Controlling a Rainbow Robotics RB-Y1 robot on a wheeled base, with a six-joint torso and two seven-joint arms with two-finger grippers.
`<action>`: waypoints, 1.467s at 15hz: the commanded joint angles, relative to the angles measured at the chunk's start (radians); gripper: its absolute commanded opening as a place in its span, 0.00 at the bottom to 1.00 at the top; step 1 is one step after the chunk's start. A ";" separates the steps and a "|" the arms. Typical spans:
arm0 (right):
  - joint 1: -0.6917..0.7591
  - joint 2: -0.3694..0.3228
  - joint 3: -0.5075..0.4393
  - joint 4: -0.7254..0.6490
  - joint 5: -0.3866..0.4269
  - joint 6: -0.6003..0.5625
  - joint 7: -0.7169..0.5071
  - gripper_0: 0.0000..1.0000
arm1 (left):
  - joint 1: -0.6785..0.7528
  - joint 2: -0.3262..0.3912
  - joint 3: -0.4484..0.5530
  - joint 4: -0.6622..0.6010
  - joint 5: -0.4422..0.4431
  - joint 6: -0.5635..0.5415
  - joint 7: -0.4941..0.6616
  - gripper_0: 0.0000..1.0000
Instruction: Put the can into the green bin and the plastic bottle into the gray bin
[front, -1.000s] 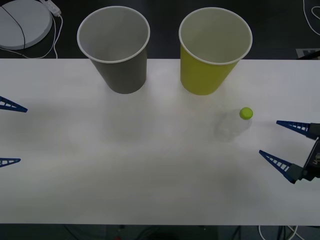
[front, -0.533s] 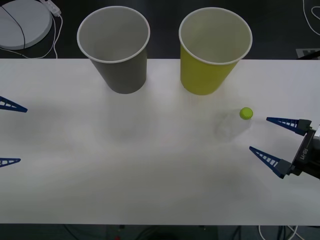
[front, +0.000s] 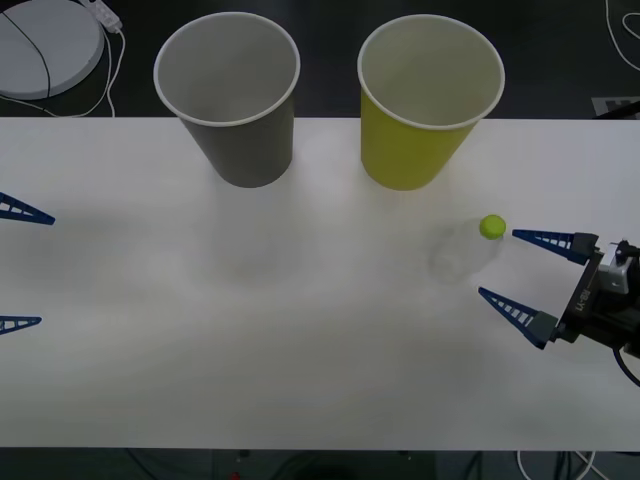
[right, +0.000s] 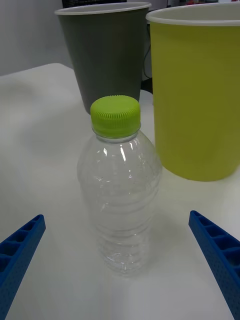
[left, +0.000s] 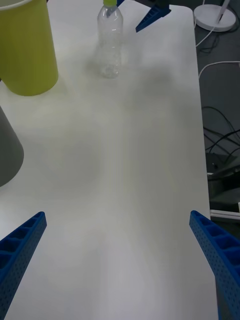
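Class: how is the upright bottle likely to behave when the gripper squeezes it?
The bottle looks empty and thin-walled, so probably light and likely to buckle. Standing tall, it may tip if the open right gripper nudges it. Its ribs should limit slipping.

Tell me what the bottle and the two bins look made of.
Bottle: thin clear plastic, glossy, ribbed, table showing through; ridged green cap.
Gray bin and green bin: probably paper cups, matte coloured walls, rolled white rims, white insides.

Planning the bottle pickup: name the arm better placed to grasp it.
Right. The right gripper is open and faces the upright plastic bottle close by. The left gripper sits open at the table's far left edge.
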 joint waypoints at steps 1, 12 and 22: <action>-0.021 0.010 0.020 -0.001 0.003 0.016 -0.005 1.00 | 0.000 0.000 0.000 0.000 0.000 0.000 0.000 1.00; -0.118 0.037 0.100 0.000 0.004 0.107 -0.016 1.00 | 0.000 0.000 0.000 0.000 0.000 0.000 0.000 1.00; -0.166 0.044 0.148 0.000 0.007 0.140 -0.028 1.00 | 0.000 0.000 0.000 0.000 0.000 0.000 0.000 1.00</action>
